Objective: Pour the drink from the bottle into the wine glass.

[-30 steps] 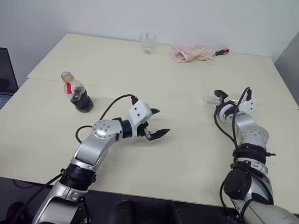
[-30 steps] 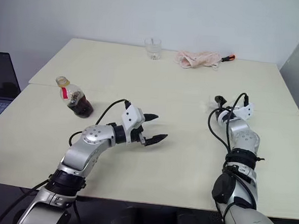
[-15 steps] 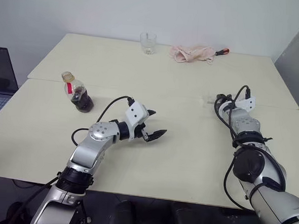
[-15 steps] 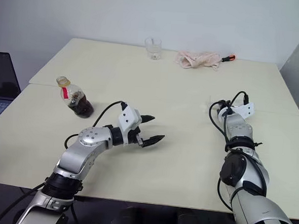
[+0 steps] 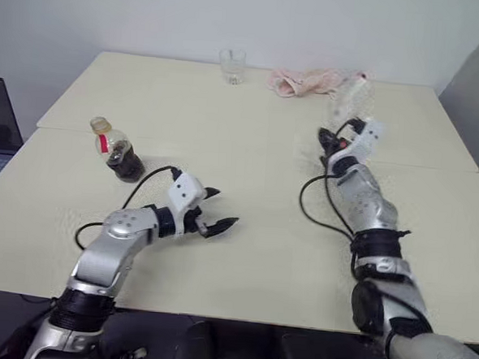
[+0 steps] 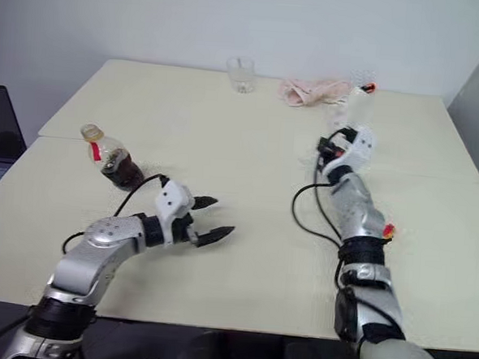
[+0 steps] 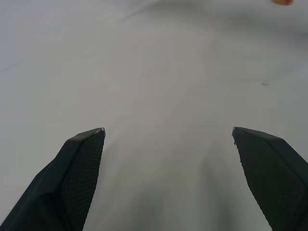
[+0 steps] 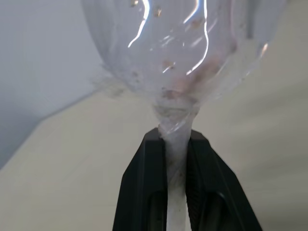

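Arms silver-grey metal, rounded segments joined by black collars; white housing block behind each wrist; left pincer (image 5: 213, 214) with two black pointed fingers (image 7: 82, 163), inner faces finely textured; right pincer (image 8: 175, 159) likewise black; thin black cables loop loose along both forearms; small red mark on the right pincer.

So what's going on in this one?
The right claw is shut on the stem of the wine glass and holds it above the table. The left claw hangs open over the table, empty. The bottle with the dark drink stands untouched, cap off, to the left. No pouring yet.
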